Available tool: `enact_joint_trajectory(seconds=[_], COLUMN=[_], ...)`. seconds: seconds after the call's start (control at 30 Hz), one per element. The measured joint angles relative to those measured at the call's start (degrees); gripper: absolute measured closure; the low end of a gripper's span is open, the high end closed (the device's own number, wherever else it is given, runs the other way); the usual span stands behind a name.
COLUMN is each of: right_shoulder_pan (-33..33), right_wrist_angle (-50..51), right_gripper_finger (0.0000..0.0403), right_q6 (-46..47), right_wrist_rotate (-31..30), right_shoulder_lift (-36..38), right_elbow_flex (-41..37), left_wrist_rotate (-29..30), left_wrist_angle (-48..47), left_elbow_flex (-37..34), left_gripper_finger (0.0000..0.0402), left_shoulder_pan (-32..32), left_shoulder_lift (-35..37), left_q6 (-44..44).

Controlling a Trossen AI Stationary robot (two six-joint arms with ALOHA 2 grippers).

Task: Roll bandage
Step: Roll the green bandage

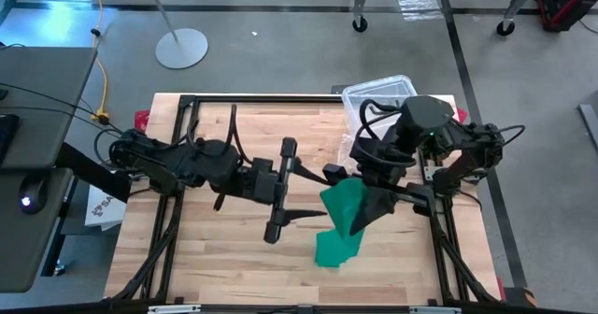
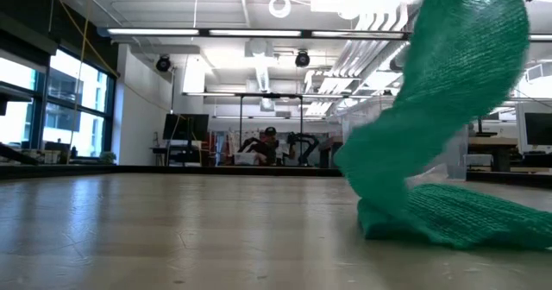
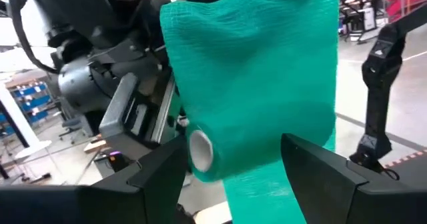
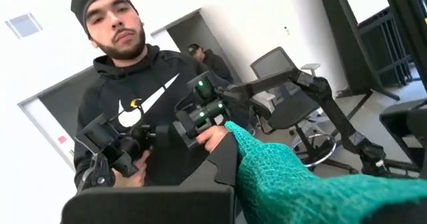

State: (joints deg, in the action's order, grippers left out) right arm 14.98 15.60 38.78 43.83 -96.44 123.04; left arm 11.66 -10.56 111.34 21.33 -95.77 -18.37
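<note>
The green bandage (image 4: 300,191) is draping over the right gripper's dark finger (image 4: 223,167), running back toward the wrist. Beyond the fingertip, a person in a black hoodie (image 4: 130,111) is gripping two black handles (image 4: 200,114). An office chair (image 4: 283,77) is standing farther off.

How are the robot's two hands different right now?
The left hand has its fingers spread wide on either side of the green bandage, not squeezing it. The right hand looks pinched shut on the bandage's upper end, holding it up off the table. Both hands are dark, have two fingers and meet at the bandage.
</note>
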Motion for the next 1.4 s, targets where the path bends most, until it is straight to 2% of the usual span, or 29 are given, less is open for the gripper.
enact_joint_trajectory(seconds=[0.2, 0.73, 0.97, 1.23, 1.4], right_shoulder_pan=[0.0, -1.7, -2.4, -2.4, -2.4], right_wrist_angle=[-1.4, -2.8, -3.0, -3.6, -3.8], right_gripper_finger=[0.0403, 0.0403, 0.0403, 0.0403, 0.0403], right_q6=[0.0, -0.2, -0.1, -1.3, -1.3], right_wrist_rotate=[0.0, -1.2, -2.9, -3.3, -3.5], right_shoulder_lift=[0.0, 0.0, 0.1, 0.1, 0.1], right_elbow_flex=[0.0, 0.0, 0.0, 0.0, 0.0], left_wrist_rotate=[-2.3, -2.2, 1.9, -1.4, -2.3], left_wrist_angle=[0.0, 4.0, 5.1, 11.5, 13.2], left_elbow_flex=[0.0, -0.1, -0.1, 0.0, 0.0], left_gripper_finger=[0.0160, 0.0161, 0.0161, 0.0163, 0.0191], left_shoulder_pan=[1.0, 3.2, 3.0, 3.2, 3.2], left_shoulder_lift=[-0.3, -2.7, -3.2, -3.2, -3.2], left_q6=[-0.5, -0.3, -3.3, -0.4, 3.5])
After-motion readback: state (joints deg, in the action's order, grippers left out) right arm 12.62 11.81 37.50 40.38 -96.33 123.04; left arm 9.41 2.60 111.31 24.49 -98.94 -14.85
